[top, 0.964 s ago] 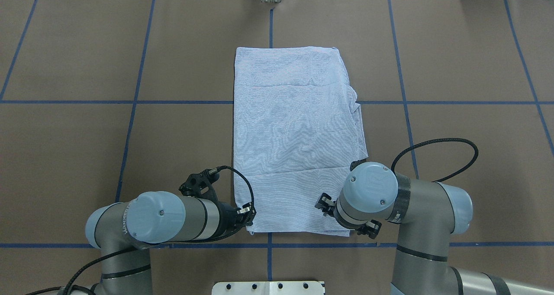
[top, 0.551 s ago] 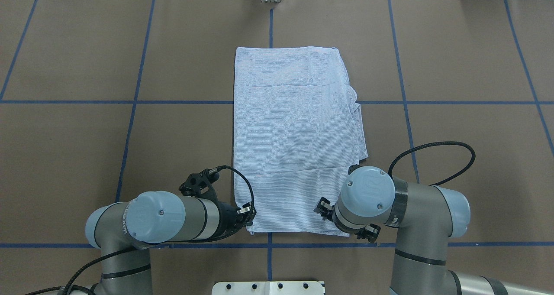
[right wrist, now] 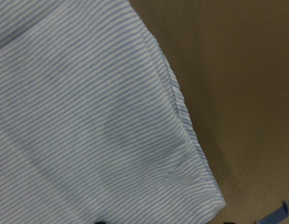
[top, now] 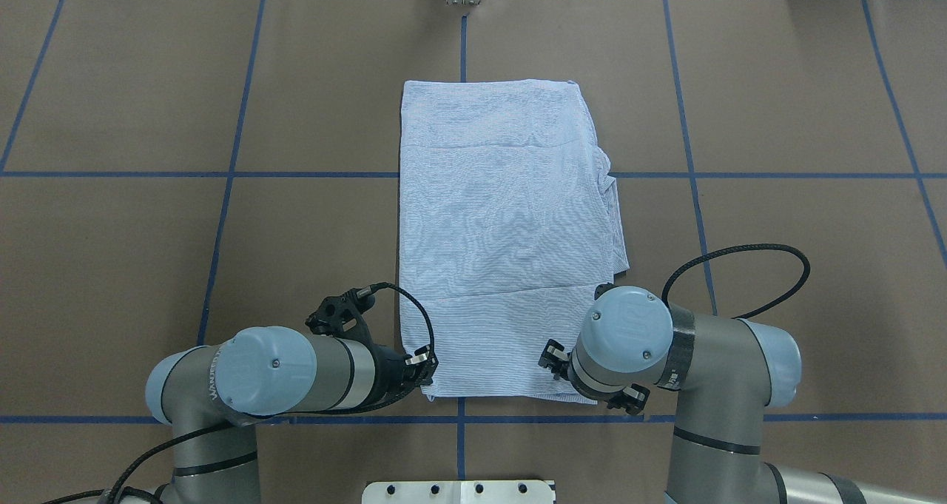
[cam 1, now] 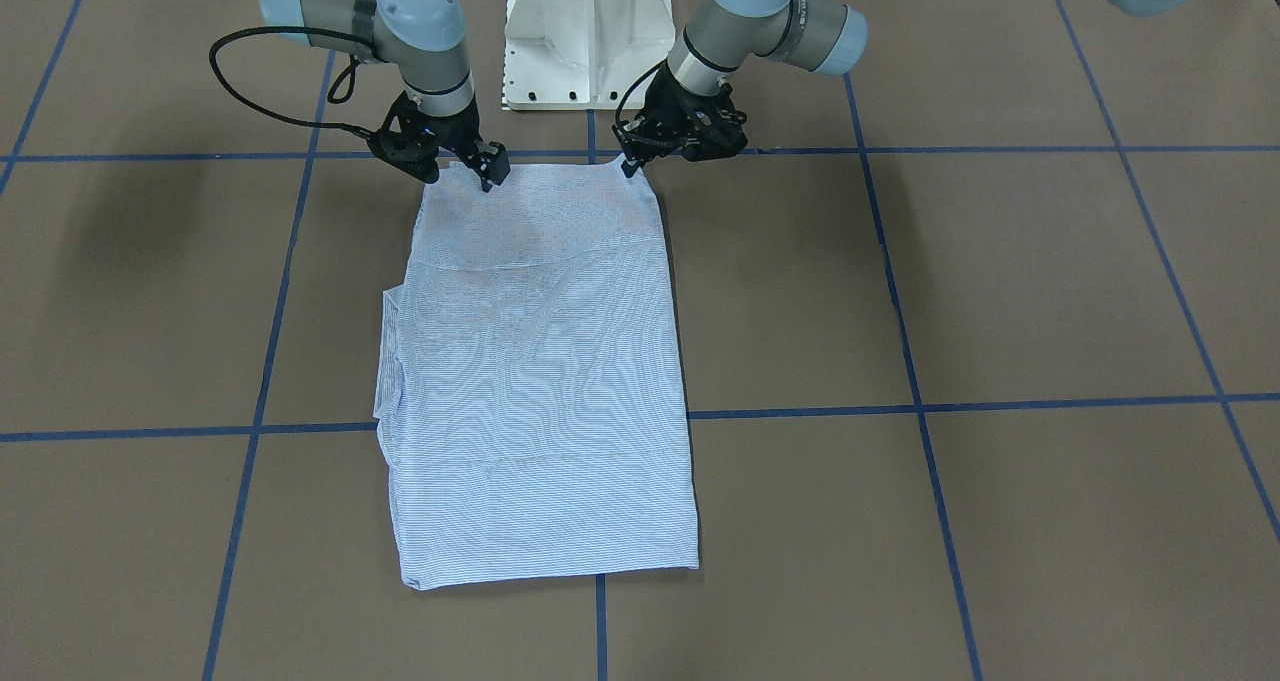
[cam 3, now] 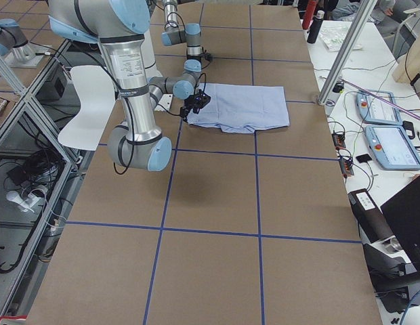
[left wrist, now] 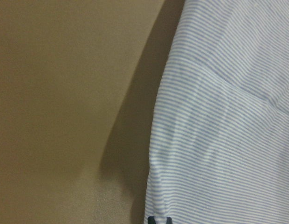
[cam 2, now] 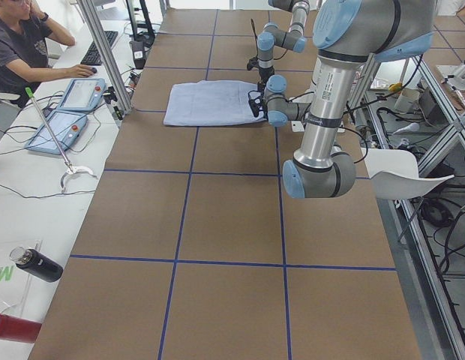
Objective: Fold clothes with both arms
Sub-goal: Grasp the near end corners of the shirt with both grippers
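Observation:
The striped shirt [top: 503, 215] lies flat as a long folded rectangle [cam 1: 540, 361] in the middle of the brown table, with loose layers sticking out along its right side. My left gripper [cam 1: 632, 166] sits at the near left corner [top: 425, 367]. In its wrist view two dark fingertips [left wrist: 158, 220] stand close together on the cloth edge [left wrist: 228, 116], so it looks shut on the shirt. My right gripper [cam 1: 465, 173] is low over the near right corner, under its wrist cap [top: 625, 330]. Its wrist view shows the cloth [right wrist: 88, 116] edge and bare table, and it is open.
The white pedestal base [cam 1: 585, 31] stands just in front of the shirt's near edge. Blue tape lines [top: 222, 175] cross the table. A person [cam 2: 22, 45] sits at a side bench with control tablets [cam 2: 67, 112]. A black bottle [cam 2: 37, 264] lies there too.
The right arm's wrist has shifted slightly left and toward the robot over the shirt's near right corner. The left arm and the shirt have stayed still.

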Available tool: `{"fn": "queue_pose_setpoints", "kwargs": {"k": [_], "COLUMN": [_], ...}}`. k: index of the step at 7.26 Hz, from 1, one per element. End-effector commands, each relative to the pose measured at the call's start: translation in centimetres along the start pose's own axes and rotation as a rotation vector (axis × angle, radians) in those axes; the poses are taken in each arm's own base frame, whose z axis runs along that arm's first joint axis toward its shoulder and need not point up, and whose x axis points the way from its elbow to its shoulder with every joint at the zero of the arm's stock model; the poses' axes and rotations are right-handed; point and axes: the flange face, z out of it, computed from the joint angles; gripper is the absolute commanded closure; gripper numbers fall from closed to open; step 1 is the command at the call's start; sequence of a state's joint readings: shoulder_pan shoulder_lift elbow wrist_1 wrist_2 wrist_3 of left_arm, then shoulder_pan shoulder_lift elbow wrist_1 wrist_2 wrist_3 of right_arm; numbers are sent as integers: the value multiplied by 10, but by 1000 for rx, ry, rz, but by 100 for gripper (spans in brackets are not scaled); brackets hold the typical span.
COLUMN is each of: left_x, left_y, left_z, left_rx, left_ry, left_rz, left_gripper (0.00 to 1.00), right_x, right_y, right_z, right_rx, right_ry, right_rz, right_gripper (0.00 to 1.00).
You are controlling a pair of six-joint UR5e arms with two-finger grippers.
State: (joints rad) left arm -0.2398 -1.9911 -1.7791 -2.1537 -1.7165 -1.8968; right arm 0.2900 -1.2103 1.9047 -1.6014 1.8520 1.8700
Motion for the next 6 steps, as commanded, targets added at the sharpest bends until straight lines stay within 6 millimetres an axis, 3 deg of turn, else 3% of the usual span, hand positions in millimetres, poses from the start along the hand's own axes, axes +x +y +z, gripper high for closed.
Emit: {"fn": "queue_pose_setpoints", "kwargs": {"k": [1,2,4,5,6], "left_x": [0,0,0,0,1], "left_y": [-1,-1,-1,-1,0], "left_z": [0,0,0,0,-1], "left_rx": [1,1,1,2,2], "left_ry": [1,1,1,1,3], "left_rz": [1,1,1,-1,-1], "left_gripper": [100,100,100,100,100], "right_x": [0,0,0,0,-1], "right_y": [0,0,-1,0,-1], "right_z": [-1,-2,-3,-4,-8], "right_rx": [-2,0,-1,-1,-10], "right_ry": [-2,-4,-6,-7,-13], "right_rz": [-1,0,1,0,2], "right_gripper": [47,58,69,72,64]}}
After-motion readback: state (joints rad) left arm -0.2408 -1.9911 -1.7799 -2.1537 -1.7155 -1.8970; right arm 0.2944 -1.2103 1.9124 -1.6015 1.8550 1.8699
